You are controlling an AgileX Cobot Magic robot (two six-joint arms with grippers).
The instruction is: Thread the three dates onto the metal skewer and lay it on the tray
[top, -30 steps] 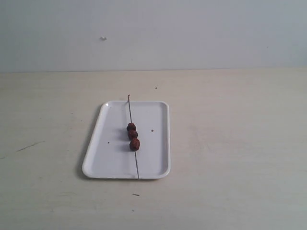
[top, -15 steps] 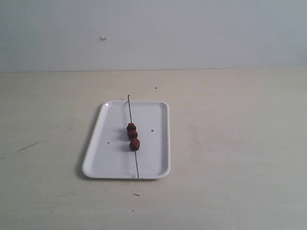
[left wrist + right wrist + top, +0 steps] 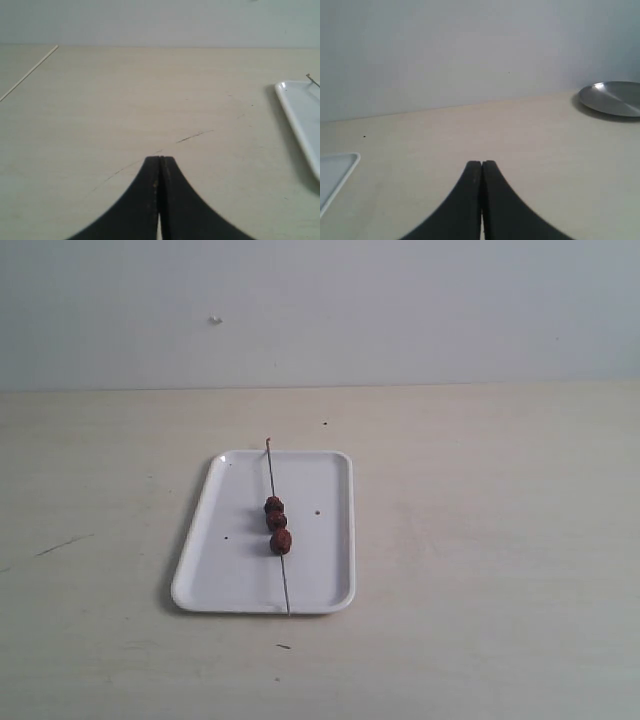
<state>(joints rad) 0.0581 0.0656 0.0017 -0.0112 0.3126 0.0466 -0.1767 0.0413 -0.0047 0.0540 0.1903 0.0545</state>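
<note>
Left gripper and right gripper: both pressed fully closed with nothing held. Each is over bare table, well away from the work, and neither shows in the exterior view.

The three dates are threaded on the metal skewer, bunched touching near its middle. The skewer lies lengthwise on the tray, its far tip poking past the far rim and its near end at the near rim. The task looks done.

Risks, as judgement:
- The skewer seems propped on the rims, so a knock to the tray could roll it or slide it off.
- An arm sweeping low across the middle could catch the overhanging tip.
- The dates could slip along the rod if it tilts.

A metal dish sits far off on the right arm's side, no threat.
</note>
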